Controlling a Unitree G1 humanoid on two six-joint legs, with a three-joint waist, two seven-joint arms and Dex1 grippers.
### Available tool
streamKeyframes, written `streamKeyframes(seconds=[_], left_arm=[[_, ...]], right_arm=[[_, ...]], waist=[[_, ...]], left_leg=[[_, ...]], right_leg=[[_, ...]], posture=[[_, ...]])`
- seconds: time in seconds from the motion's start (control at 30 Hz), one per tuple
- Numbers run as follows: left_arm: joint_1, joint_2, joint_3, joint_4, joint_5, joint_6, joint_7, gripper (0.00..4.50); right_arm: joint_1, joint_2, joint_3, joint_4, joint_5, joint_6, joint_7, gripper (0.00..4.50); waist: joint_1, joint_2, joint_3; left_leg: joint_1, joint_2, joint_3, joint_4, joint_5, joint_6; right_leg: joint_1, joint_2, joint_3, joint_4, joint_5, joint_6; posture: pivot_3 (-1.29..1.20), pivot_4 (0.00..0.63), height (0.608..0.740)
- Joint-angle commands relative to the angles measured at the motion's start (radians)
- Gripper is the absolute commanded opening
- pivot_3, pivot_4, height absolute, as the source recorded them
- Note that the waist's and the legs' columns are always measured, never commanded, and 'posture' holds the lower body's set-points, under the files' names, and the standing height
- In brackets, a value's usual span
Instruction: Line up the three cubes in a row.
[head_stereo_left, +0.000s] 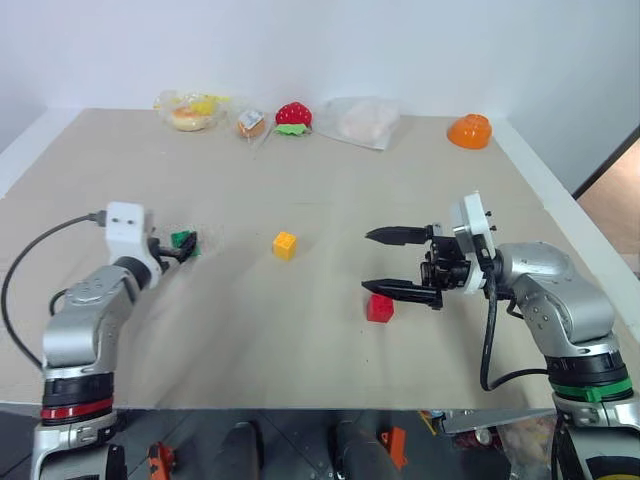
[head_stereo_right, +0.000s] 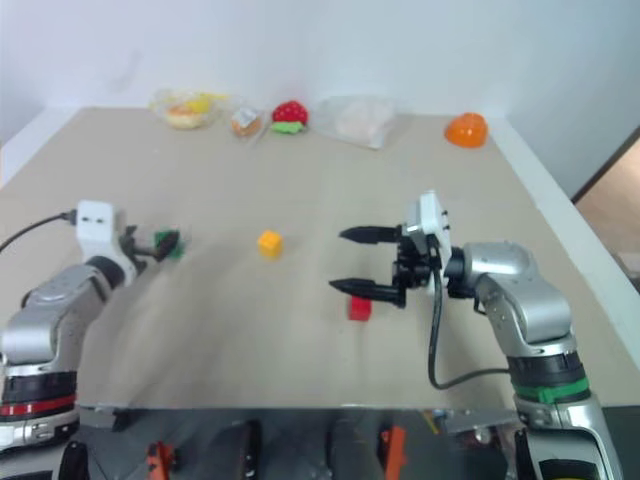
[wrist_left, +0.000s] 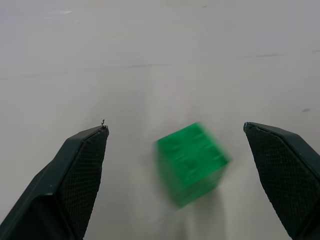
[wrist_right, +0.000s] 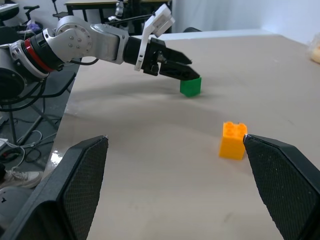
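We are looking down at a beige tabletop (head_stereo_left: 300, 380) with three small studded plastic blocks spread across it. The green studded block (head_stereo_left: 183, 241) sits far out on our left, the yellow-orange studded block (head_stereo_left: 285, 245) is near the middle, and the red studded block (head_stereo_left: 379, 308) lies to the right and closer to us. They are well apart, and the red one sits out of line with the other two, so we judge the row not yet formed: at least the red one needs bringing into line, and the spacing is uneven.

Our left gripper (head_stereo_left: 186, 247) is right at the green block, fingers spread wide; in the left wrist view the block (wrist_left: 192, 164) lies between the two pads (wrist_left: 80, 175) with bare table on either side, so nothing is gripped. Whether a fingertip touches it we cannot tell, as the block is smeared there.

Our right gripper (head_stereo_left: 392, 262) hangs level over the table with its jaws fully apart and empty. The nearer finger hangs well above the red block and covers its top edge from our view, but there is no contact.

Along the far edge lie bagged items, a red toy strawberry (head_stereo_left: 293, 116) and an orange bowl (head_stereo_left: 469, 131); the bags' contents are hard to make out.
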Motion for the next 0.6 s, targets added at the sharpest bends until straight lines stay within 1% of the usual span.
streamKeyframes(seconds=[0.03,0.23,0.4,0.6], left_arm=[[-0.033,-0.009,0.002,-0.039,0.026,-0.003,0.058,4.48],[-0.005,-0.021,-0.016,-0.025,0.086,0.004,0.134,4.48],[0.025,-0.046,-0.04,-0.045,0.101,0.028,0.157,4.48],[0.044,-0.086,-0.066,-0.071,0.113,0.047,0.173,4.48]], right_arm=[[0.003,-0.012,-0.046,-0.052,0.018,-0.005,-0.017,4.5],[0.026,-0.019,-0.059,-0.074,0.026,0.008,-0.025,4.5],[0.034,-0.023,-0.055,-0.091,0.033,0.019,-0.021,4.5],[0.0,0.026,-0.056,-0.097,0.054,0.016,-0.061,4.5]], waist=[[-0.003,0.0,0.0],[-0.002,0.0,0.0],[-0.001,0.0,0.0],[-0.002,0.0,0.0]], left_leg=[[0.0,0.0,0.0,0.0,0.0,0.0],[0.001,0.0,0.0,0.0,0.0,0.0],[0.001,0.0,0.0,0.0,0.0,0.0],[0.001,0.0,0.0,0.0,0.0,0.0]], right_leg=[[0.0,0.0,0.0,0.0,0.0,0.0],[0.001,0.001,0.001,0.0,0.0,0.0],[0.001,0.001,0.001,0.0,0.001,0.0],[0.0,0.001,0.001,0.0,0.001,0.0]], posture=[[0.0,0.15,0.74],[0.0,0.15,0.74],[0.0,0.15,0.74],[0.0,0.15,0.74]])
